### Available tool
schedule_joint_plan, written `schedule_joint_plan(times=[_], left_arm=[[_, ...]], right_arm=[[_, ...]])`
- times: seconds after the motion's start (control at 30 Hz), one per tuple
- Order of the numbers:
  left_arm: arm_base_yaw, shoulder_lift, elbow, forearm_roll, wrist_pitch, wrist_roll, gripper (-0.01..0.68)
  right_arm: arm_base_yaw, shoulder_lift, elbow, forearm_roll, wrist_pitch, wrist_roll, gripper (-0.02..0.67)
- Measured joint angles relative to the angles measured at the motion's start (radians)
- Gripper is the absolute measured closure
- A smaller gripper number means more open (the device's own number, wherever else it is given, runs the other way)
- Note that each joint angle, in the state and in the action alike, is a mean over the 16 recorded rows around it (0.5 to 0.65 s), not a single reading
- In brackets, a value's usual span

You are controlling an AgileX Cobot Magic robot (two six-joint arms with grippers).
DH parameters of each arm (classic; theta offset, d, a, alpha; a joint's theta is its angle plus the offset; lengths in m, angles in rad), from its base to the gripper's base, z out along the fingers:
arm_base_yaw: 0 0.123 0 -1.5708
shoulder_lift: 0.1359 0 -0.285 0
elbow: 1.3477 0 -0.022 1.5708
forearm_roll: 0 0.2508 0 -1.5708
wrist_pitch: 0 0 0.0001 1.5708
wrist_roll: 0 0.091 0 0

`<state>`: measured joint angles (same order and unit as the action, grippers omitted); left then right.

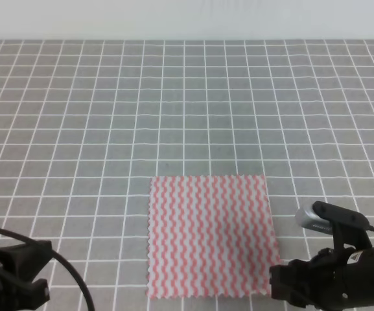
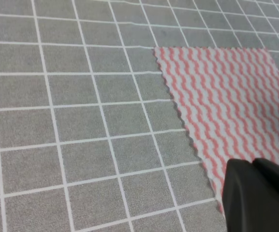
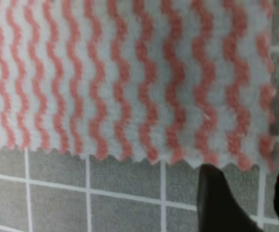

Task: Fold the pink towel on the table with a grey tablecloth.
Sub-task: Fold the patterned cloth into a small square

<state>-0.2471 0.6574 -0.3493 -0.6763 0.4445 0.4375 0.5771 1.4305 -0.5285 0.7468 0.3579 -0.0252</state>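
The pink towel (image 1: 207,236) lies flat and unfolded on the grey tablecloth (image 1: 174,103), near the front edge of the table, so folding appears not yet begun and the approach to the first grasp is judged to be the step in hand. The right gripper (image 3: 243,198) sits at the towel's near right corner with its fingers apart and nothing between them; the left gripper (image 2: 257,195) is well off to the left of the towel, its opening not discernible. The next move calls for pinching the serrated near edge cleanly off the tablecloth.
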Motion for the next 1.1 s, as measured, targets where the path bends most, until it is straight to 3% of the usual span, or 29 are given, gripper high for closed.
schedule_joint_plan(times=[1.1], left_arm=[[0.000, 0.000, 0.000, -0.038, 0.004, 0.027, 0.675]], right_arm=[[0.000, 0.037, -0.028, 0.002, -0.017, -0.010, 0.402]])
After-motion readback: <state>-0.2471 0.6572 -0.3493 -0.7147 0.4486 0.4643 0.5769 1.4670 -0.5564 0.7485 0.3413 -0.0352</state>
